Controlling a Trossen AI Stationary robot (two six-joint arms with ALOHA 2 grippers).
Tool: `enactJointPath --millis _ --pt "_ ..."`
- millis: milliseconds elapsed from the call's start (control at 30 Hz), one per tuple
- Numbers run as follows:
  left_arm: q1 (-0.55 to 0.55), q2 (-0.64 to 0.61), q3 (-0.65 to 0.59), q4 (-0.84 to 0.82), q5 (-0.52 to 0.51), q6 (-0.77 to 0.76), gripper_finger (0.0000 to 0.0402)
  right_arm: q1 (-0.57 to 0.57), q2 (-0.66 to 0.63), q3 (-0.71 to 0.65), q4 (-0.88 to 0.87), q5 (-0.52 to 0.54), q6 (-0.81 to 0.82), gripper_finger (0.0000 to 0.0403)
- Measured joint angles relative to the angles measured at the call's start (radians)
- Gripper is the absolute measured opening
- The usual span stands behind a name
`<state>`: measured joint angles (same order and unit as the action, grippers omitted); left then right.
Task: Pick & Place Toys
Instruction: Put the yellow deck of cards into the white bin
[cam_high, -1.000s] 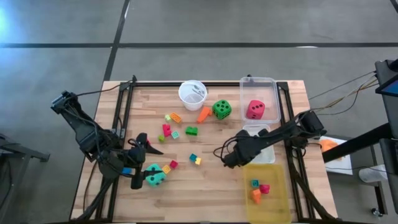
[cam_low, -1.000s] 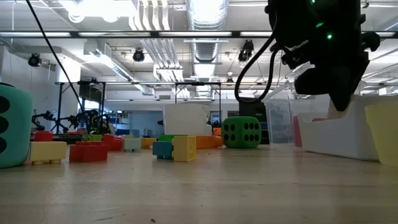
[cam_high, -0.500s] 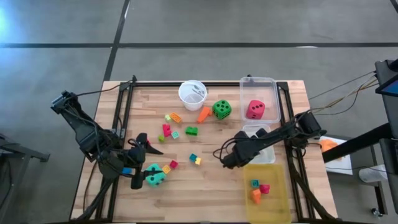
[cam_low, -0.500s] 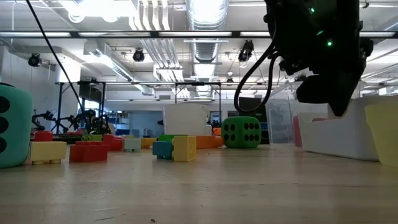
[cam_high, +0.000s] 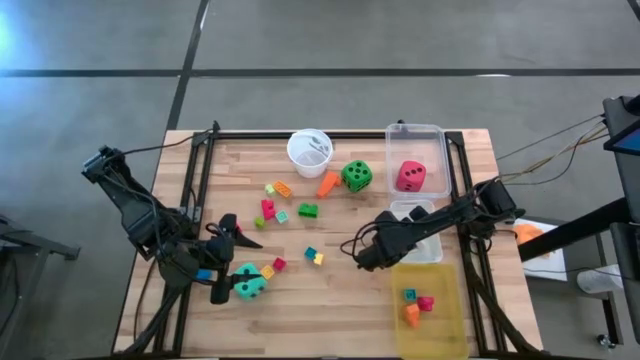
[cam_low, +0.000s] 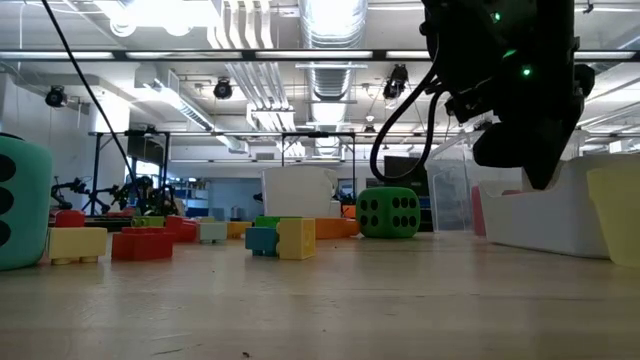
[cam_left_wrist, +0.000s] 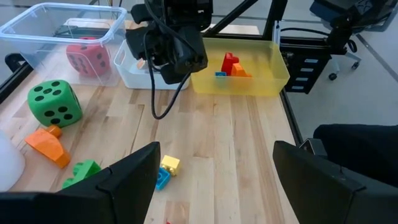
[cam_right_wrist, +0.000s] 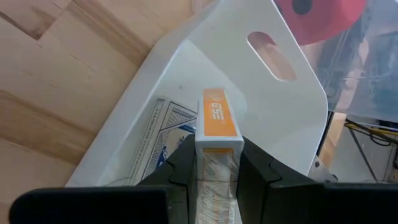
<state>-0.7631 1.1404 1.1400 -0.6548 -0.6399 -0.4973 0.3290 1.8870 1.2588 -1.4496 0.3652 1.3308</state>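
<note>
Right wrist view: card pack (cam_right_wrist: 217, 134) clamped between right tool's (cam_right_wrist: 214, 163) fingers.

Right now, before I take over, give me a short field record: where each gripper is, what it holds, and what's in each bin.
right gripper: shut on a small card pack, over the white bin
left gripper: open, holding nothing, beside the teal die near the table's front left
clear bin: red-pink die
yellow bin: a few small blocks
white bin: flat printed cards on its floor
loose on table: green die, scattered blocks, white cup
</note>
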Motion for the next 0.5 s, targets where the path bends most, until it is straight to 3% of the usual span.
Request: enactJointPath --millis 133,367,500 --pt "0.000 0.000 0.000 0.000 0.000 0.000 0.0314 0.000 0.000 0.005 0.002 -0.025 -0.011 0.0065" --pt "0.000 0.000 0.000 0.000 0.000 -0.001 0.0314 0.001 0.002 0.000 0.043 -0.098 -0.017 0.0191" --pt "0.000 0.000 0.000 0.000 0.000 -0.001 0.0314 0.000 0.002 -0.010 0.068 -0.092 -0.020 0.0229"
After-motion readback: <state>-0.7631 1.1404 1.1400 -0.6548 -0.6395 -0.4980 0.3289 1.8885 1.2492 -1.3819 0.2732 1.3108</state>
